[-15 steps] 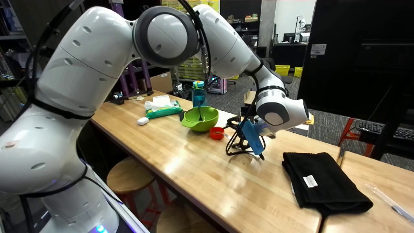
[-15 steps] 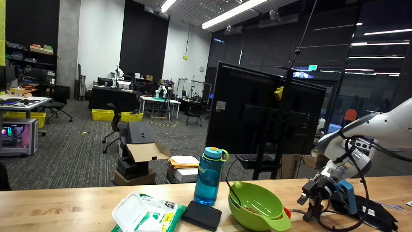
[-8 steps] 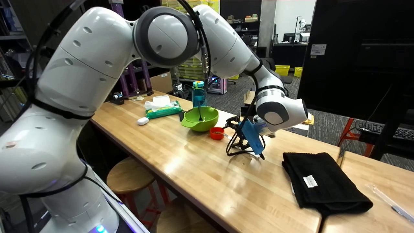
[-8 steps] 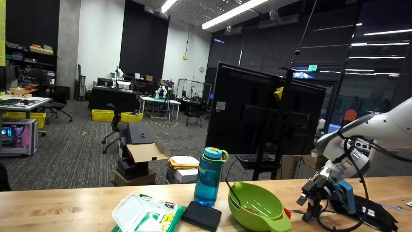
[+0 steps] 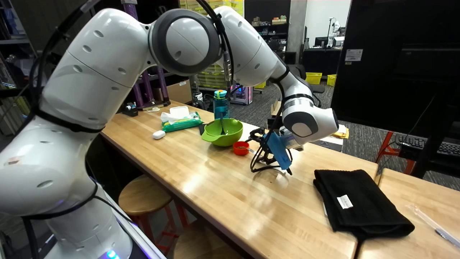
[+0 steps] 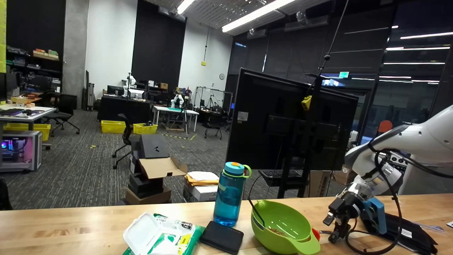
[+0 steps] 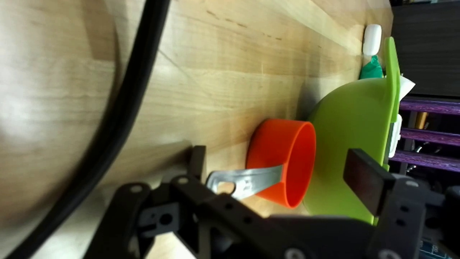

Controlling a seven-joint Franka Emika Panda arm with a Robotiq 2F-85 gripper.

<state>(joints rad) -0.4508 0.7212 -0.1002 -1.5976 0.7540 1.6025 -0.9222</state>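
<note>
My tool [image 7: 282, 169] is spread wide low over the tabletop [image 5: 230, 201], its two dark fingers [image 7: 366, 180] set well apart, at lower centre and right of the wrist view. Between them in that frame sits the orange-red cup [image 7: 267, 144], just right of centre, its flat metal handle [image 7: 251, 180] running toward the lower left, close to one finger; whether the two touch, I cannot tell. A green bowl [image 7: 345, 136] fills the space just beyond the cup, while a thick black cable [image 7: 122, 104] curves down the left side.

In an exterior view, the cup stands upright near mid-frame with something brown inside, just below and right of the bowl, where a dark utensil [image 5: 222, 127] leans. A blue bottle [image 5: 219, 105] rises behind; left of it lie a green pack of wipes [image 5: 183, 124] and a small white case [image 5: 159, 134]. A folded black cloth [image 5: 359, 205] lies at lower right, and my white arm [image 5: 248, 43] arches across the top. In an exterior view, a flat black case [image 6: 222, 237] lies at bottom centre between pack and bowl, and brown bits show inside the bowl.
</note>
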